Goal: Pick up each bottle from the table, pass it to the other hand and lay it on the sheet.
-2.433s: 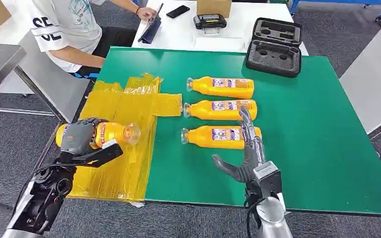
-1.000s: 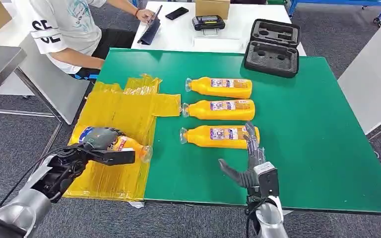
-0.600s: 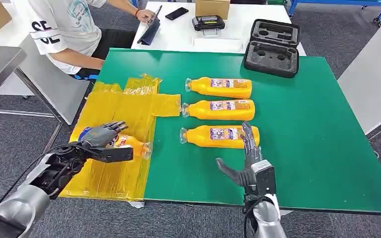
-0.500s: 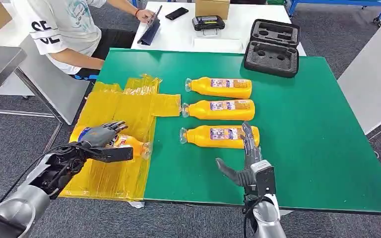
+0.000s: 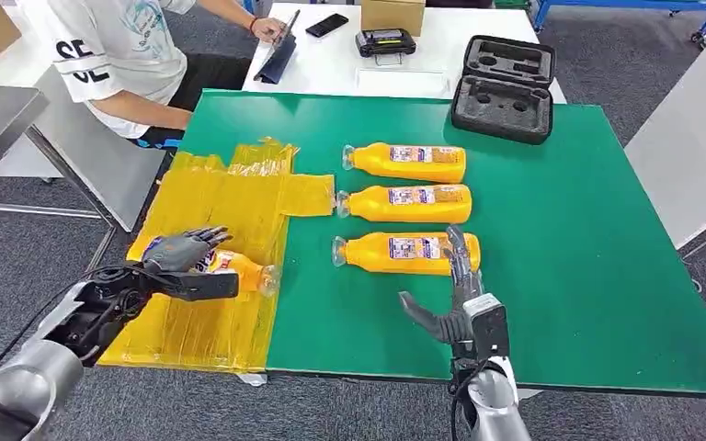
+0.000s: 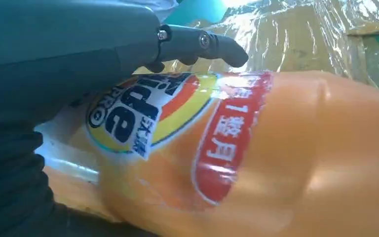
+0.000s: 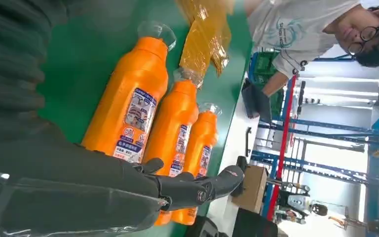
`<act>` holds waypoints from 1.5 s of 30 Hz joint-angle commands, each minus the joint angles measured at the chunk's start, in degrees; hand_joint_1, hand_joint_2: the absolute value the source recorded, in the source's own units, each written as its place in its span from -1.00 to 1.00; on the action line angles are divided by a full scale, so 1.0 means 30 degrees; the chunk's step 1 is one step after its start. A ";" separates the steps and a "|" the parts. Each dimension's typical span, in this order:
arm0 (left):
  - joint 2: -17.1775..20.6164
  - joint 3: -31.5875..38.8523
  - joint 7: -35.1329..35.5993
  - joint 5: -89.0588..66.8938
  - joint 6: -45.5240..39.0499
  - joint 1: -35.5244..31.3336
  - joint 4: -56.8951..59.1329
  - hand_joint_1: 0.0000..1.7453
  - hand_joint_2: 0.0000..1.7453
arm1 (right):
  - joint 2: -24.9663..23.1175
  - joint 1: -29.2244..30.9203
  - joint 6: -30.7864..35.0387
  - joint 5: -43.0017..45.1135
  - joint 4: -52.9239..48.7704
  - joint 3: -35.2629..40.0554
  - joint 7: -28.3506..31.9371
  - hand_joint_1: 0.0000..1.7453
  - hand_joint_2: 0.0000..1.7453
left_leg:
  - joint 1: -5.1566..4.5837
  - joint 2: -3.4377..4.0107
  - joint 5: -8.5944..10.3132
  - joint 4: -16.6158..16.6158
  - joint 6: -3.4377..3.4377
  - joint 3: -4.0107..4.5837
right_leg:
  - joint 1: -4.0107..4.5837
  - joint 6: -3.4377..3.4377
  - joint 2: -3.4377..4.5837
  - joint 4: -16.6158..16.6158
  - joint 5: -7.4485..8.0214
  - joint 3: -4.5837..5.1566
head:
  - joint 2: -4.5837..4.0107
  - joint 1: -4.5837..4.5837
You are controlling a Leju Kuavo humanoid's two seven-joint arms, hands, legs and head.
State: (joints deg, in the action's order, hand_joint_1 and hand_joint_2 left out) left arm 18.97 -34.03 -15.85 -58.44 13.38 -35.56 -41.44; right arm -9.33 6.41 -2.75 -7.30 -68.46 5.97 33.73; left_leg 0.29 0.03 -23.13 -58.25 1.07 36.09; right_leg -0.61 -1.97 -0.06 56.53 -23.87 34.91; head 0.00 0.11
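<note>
Four orange bottles lie on their sides in the head view. Three sit in a row mid-counter on the green counter [image 5: 561, 230], caps pointing toward the yellow sheet [image 5: 230, 197] that covers its left edge: the far bottle [image 5: 406, 162], the middle bottle [image 5: 404, 203] and the near bottle [image 5: 406, 253]. A fourth bottle [image 5: 230, 268] rests on the sheet close to the counter's near left corner. The left hand [image 5: 182, 255] lies over it with fingers spread, so I judge it released, not gripped. The right hand [image 5: 455, 299] hovers open beside the near bottle's base, holding nothing.

Seen from the left wrist, the laid bottle [image 6: 237, 158] sits against crinkled film, its label glossy, with one finger [image 6: 202, 44] stretched above it.

From the right wrist, the right hand's fingers [image 7: 192, 190] stand apart near the three bottles' bases.

These look full, so fairly heavy, with stiff but smooth plastic walls that may slip or roll. A wrap around the labelled mid-body looks safest; the narrow neck offers less hold.
</note>
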 commanded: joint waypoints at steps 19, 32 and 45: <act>0.2084 -0.1989 -0.0025 0.0191 0.0968 0.1728 -0.2312 -1.00 1.00 | 0.0447 0.1002 0.0052 0.0225 0.1631 0.0592 0.0060 -1.00 1.00 | -0.0009 0.0044 -0.0024 0.0026 -0.0009 -0.0067 | -0.0008 0.0019 0.0047 -0.0020 -0.0013 -0.0046 | 0.0000 -0.0001; 0.2513 -0.1768 -0.0881 0.1671 0.1141 0.2463 -0.3508 -1.00 1.00 | 0.0485 0.1022 0.0071 0.0356 0.1802 0.0679 0.0043 -1.00 1.00 | -0.0012 0.0050 -0.0023 0.0029 -0.0006 -0.0066 | -0.0009 0.0013 0.0051 -0.0021 -0.0012 -0.0042 | 0.0000 0.0007; 0.0180 -0.0471 -0.2587 0.3735 -0.1768 0.2598 -0.3204 -1.00 1.00 | 0.0450 0.0416 -0.0029 0.0554 0.1357 0.0443 0.0069 -1.00 1.00 | -0.0015 -0.0074 -0.0005 0.0046 0.0000 -0.0078 | -0.0021 0.0019 -0.0059 -0.0050 -0.0040 -0.0082 | 0.0000 0.0000</act>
State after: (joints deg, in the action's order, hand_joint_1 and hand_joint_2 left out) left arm 24.83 -36.46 -22.26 -48.32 11.27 -28.96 -53.24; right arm -8.72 7.24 -2.71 -6.19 -66.49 6.95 33.97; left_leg 0.26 -0.05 -23.13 -58.25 1.08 36.09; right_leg -0.65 -1.94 -0.10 56.50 -23.93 34.96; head 0.00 0.11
